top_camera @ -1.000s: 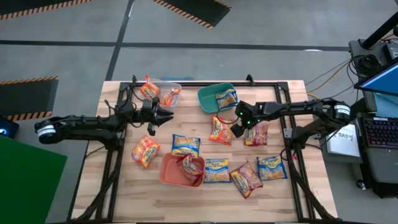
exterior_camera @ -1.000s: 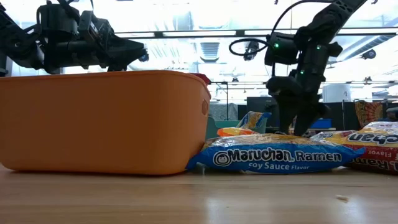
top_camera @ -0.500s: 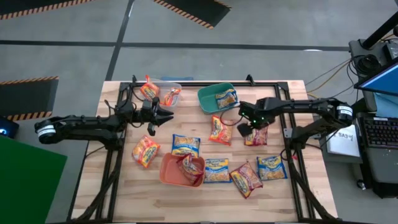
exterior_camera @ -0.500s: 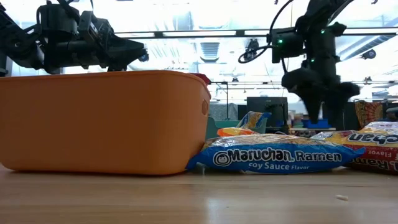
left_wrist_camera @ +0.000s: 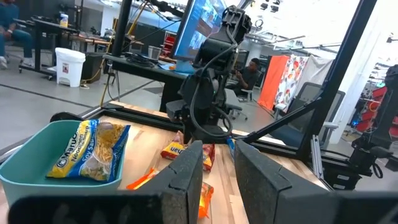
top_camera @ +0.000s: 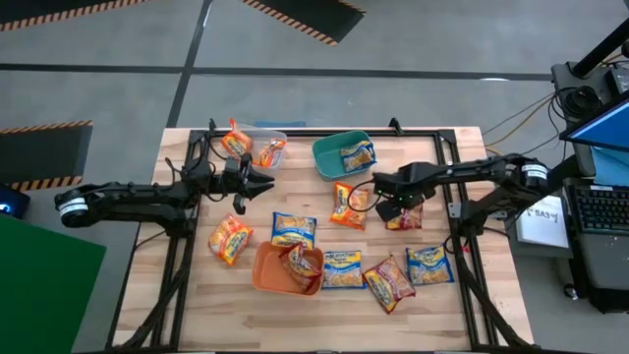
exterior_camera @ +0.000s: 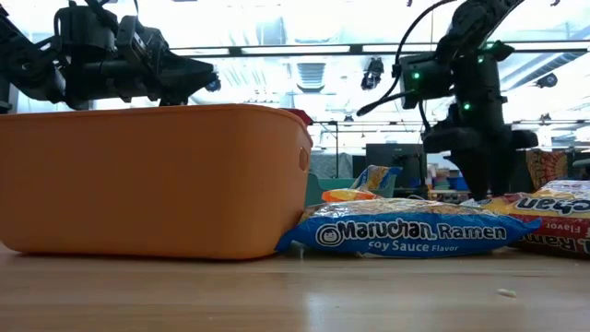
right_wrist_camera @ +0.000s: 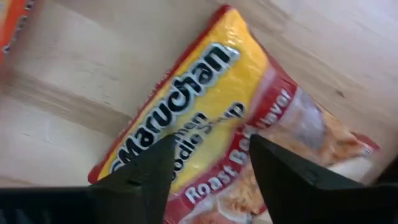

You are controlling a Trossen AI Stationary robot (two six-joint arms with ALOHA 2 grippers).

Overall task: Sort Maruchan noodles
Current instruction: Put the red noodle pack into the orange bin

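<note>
Right gripper (top_camera: 390, 209) poised directly above dark red packet (right_wrist_camera: 211, 118) at table's right-centre; fingers parted, straddling it, nothing gripped yet. Packet's long axis seen diagonal to fingers. Left gripper (top_camera: 257, 181) idle, narrowly parted, empty, well apart.

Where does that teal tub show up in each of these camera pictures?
High view: teal tub near the table's upper edge, about centre.
Low view: partly visible just right of the orange tub, behind the packets.
Left wrist view: close up, with its near wall showing.
Right wrist view: not in it.
Shared landmark: the noodle packet lying inside it.
</note>
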